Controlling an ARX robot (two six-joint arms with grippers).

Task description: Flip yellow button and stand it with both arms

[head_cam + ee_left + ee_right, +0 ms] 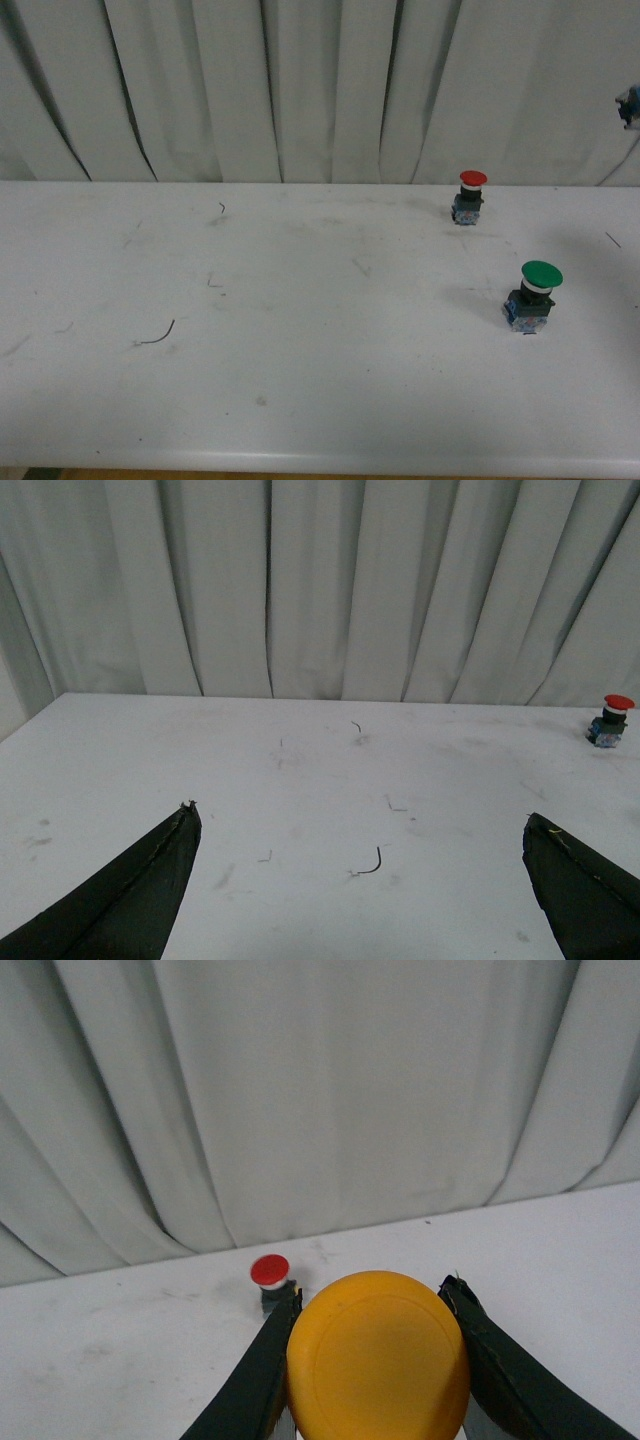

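Right gripper (371,1292) clenched on the yellow button (377,1358) — fingers flank the cap on both sides. The button looks to be held clear of the table (300,380); it does not show on it in the front view. Cap faces straight back at the wrist camera, so the long axis runs along the gripper's reach, base end hidden behind the cap. Left gripper (360,812) spread wide, nothing between its fingers — well apart from the button. Likely the left must come across to the base end.
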